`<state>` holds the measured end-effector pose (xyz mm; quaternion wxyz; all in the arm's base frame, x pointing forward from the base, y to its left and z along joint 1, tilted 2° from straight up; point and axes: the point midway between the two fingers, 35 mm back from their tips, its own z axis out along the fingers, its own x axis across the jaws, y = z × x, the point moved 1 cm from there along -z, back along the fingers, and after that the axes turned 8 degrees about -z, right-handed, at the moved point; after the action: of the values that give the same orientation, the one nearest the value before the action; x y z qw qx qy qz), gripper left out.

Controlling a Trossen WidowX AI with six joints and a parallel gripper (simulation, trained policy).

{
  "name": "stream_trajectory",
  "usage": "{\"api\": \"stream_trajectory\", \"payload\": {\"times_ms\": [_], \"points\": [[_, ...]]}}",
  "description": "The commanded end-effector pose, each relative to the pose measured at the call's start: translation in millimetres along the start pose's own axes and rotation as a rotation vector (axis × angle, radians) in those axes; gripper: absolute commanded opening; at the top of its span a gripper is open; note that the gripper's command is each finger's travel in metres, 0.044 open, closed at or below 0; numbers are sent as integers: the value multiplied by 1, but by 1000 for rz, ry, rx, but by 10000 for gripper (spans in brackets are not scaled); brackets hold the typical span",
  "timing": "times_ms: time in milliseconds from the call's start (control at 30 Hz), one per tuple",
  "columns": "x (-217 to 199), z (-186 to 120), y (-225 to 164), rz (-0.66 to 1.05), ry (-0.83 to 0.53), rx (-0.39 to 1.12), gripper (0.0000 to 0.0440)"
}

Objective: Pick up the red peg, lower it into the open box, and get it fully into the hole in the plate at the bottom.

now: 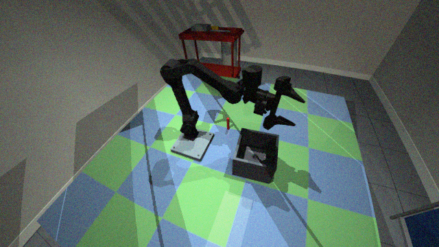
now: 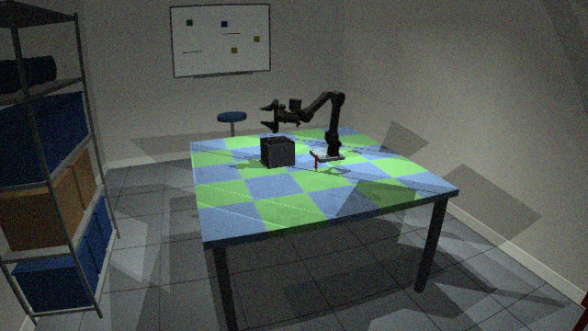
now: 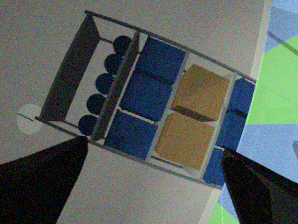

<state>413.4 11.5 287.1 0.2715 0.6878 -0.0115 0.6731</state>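
Red peg upright on the table, gripper spread wide and holding 0 things

Slim and straight, the red peg [image 1: 228,123] [image 2: 316,163] stands on the chequered table [image 1: 192,178] [image 2: 276,186], apart from the open box [image 1: 254,171] [image 2: 277,154]; in the top view it sits at about 10 o'clock from the box. It is probably light and stiff, perhaps slick, and easy to topple with a nudge. Best hold: the upper half, 2 fingers square across it, leaving the lower end free for the hole. The gripper [image 1: 282,113] [image 2: 268,116] [image 3: 156,150] is released, its 2 fingers well apart and raised above the table. Only the top view looks down into the box, where a pale plate [image 1: 250,154] shows; the exterior view gives the box's outer walls. The wrist view shows neither peg nor box, just the shelf rack [image 3: 112,92] at 12 o'clock.
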Motion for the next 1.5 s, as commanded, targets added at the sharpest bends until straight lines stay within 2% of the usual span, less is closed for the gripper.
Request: {"api": "stream_trajectory", "payload": {"times_ms": [0,67,300,600,833,1167,1467], "points": [[-1,1,-4,-15,-9,28,421],[-1,2,-10,-34,-27,86,440],[5,-6,-24,-43,-105,269,440],[2,-39,-34,-55,-242,485,440],[-12,-77,-41,-61,-385,649,440],[-35,-146,-55,-49,-623,896,440],[-60,-206,-60,-56,-877,1048,440]]}}
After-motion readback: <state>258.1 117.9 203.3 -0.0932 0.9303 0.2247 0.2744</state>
